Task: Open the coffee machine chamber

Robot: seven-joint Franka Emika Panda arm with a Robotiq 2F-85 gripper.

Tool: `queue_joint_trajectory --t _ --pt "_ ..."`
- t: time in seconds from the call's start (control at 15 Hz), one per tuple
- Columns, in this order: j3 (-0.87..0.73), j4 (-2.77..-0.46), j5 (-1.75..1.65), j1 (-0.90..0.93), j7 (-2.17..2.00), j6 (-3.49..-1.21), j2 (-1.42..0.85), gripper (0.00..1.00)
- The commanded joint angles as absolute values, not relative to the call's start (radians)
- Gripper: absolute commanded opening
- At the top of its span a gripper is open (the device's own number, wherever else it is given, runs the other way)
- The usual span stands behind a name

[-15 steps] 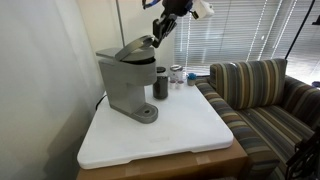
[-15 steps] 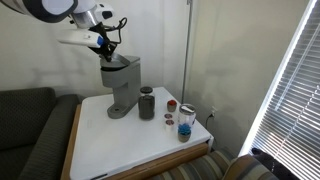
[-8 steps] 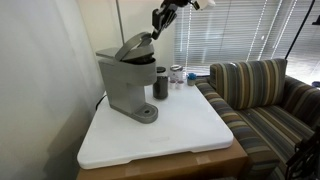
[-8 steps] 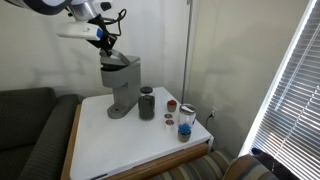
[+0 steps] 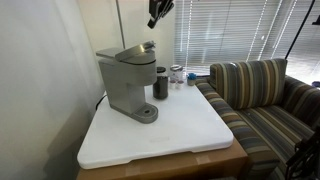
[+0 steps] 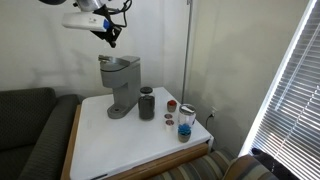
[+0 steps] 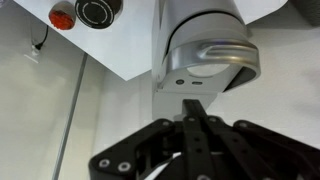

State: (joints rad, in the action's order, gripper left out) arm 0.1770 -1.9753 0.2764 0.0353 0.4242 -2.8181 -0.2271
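The grey coffee machine (image 5: 124,82) stands at the back of the white table and shows in both exterior views (image 6: 120,88). Its chamber lid (image 5: 135,51) lies low on the head, at most slightly ajar. In the wrist view I look down on the rounded grey lid (image 7: 205,58). My gripper (image 5: 157,11) hangs well above the machine, clear of it, as the exterior views show (image 6: 110,34). Its fingers are pressed together with nothing between them (image 7: 193,104).
A dark cylindrical jar (image 5: 160,83) (image 6: 147,103) stands beside the machine. Small jars (image 5: 177,75) (image 6: 186,122) and a red-lidded pot (image 6: 171,105) sit near the table's edge. A striped sofa (image 5: 262,92) flanks the table (image 5: 165,135). A wall is behind.
My gripper has risen away from the lid. The lid, tilted up before, has dropped back down onto the head.
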Motion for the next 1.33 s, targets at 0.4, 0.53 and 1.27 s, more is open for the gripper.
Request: queue_joint_trajectory --t 0.4,0.53,1.27 --pt "0.083 -1.967 0.071 0.056 0.032 -2.442 -0.212 0.00" --pt "0.105 -1.938 0.104 0.056 0.087 -2.370 -0.233 0.00" --pt "0.140 -1.815 0.056 0.116 0.147 -2.410 -0.354 0.00"
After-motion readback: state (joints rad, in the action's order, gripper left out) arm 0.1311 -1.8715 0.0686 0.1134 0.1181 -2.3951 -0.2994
